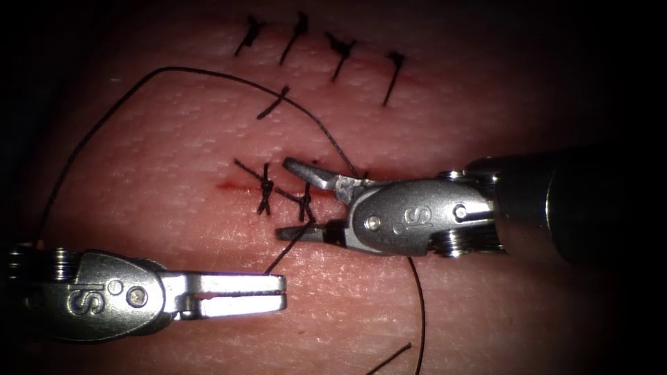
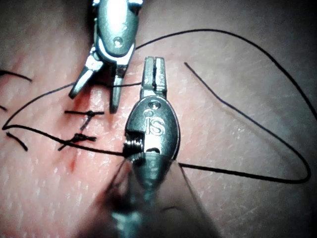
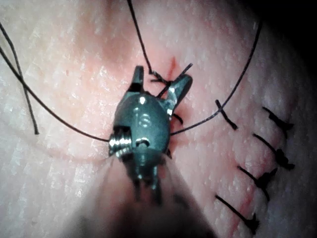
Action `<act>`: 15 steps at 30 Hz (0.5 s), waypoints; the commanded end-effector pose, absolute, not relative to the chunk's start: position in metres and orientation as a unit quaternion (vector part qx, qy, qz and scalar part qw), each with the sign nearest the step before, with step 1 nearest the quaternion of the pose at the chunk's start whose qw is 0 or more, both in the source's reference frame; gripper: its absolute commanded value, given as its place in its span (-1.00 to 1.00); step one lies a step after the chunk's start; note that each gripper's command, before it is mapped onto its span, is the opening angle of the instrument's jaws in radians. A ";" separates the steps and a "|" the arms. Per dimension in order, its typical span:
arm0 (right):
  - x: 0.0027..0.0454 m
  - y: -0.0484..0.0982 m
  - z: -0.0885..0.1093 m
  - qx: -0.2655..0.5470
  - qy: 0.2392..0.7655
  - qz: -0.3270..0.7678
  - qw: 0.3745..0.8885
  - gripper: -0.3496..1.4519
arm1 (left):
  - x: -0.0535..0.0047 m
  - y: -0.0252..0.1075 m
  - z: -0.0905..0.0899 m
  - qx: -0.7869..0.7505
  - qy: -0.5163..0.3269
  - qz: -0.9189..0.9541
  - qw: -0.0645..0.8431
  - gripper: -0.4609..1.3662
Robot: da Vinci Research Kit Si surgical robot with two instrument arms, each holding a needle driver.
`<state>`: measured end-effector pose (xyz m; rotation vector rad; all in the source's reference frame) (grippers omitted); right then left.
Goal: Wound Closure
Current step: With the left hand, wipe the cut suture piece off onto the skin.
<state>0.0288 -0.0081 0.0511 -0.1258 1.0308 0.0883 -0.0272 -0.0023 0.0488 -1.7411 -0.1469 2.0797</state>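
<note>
Right tool (image 1: 300,200) gapes wide over the cut's knots (image 1: 265,186), holding nothing. Left tool (image 1: 278,292) sits pinched together below, holding the thread. Thread (image 1: 104,118) loops limp across tissue (image 1: 174,173): fine, slippery, best gripped mid-strand.

We note the right tool (image 1: 295,198) over the knots (image 1: 285,194) on the tissue (image 1: 174,153), the left tool (image 1: 281,293) nearer us, and thread (image 1: 104,118) looping behind to the left.

Bare tissue (image 1: 174,139) lies open right of the two knots (image 1: 285,194). The right end effector (image 1: 295,200), jaws spread wide, straddles them. A long thread (image 1: 104,118) loops across above; the left end effector (image 1: 281,292) lies below with jaws together.
</note>
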 end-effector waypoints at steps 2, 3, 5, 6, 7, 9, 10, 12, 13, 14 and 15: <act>0.0281 -0.008 0.051 -0.055 0.493 0.038 0.867 0.99 | -0.0271 -0.002 0.049 -0.626 -0.048 0.751 0.207 -0.88; 0.0277 -0.008 0.051 -0.057 0.492 0.039 0.868 0.98 | -0.0271 -0.002 0.049 -0.626 -0.046 0.751 0.204 -0.88; 0.0268 -0.008 0.051 -0.059 0.489 0.041 0.869 0.98 | -0.0272 -0.002 0.049 -0.625 -0.038 0.755 0.196 -0.88; 0.0263 -0.008 0.050 -0.060 0.488 0.043 0.870 0.98 | -0.0272 -0.002 0.049 -0.624 -0.035 0.756 0.195 -0.88; 0.0258 -0.008 0.050 -0.061 0.486 0.046 0.871 0.98 | -0.0272 -0.002 0.049 -0.624 -0.031 0.757 0.190 -0.88; 0.0247 -0.008 0.050 -0.061 0.483 0.050 0.872 0.98 | -0.0272 -0.002 0.049 -0.623 -0.025 0.759 0.186 -0.88; 0.0241 -0.008 0.050 -0.061 0.482 0.052 0.873 0.98 | -0.0272 -0.002 0.049 -0.623 -0.021 0.761 0.181 -0.88; 0.0228 -0.008 0.049 -0.062 0.480 0.056 0.873 0.98 | -0.0271 -0.003 0.050 -0.622 -0.017 0.762 0.178 -0.88; 0.0223 -0.007 0.049 -0.064 0.479 0.059 0.873 0.98 | -0.0270 -0.003 0.050 -0.618 -0.014 0.766 0.175 -0.88; 0.0217 -0.007 0.049 -0.064 0.478 0.060 0.874 0.97 | -0.0270 -0.003 0.050 -0.614 -0.015 0.770 0.173 -0.88; 0.0209 -0.007 0.049 -0.067 0.477 0.064 0.874 0.97 | -0.0269 -0.003 0.050 -0.608 -0.015 0.776 0.166 -0.88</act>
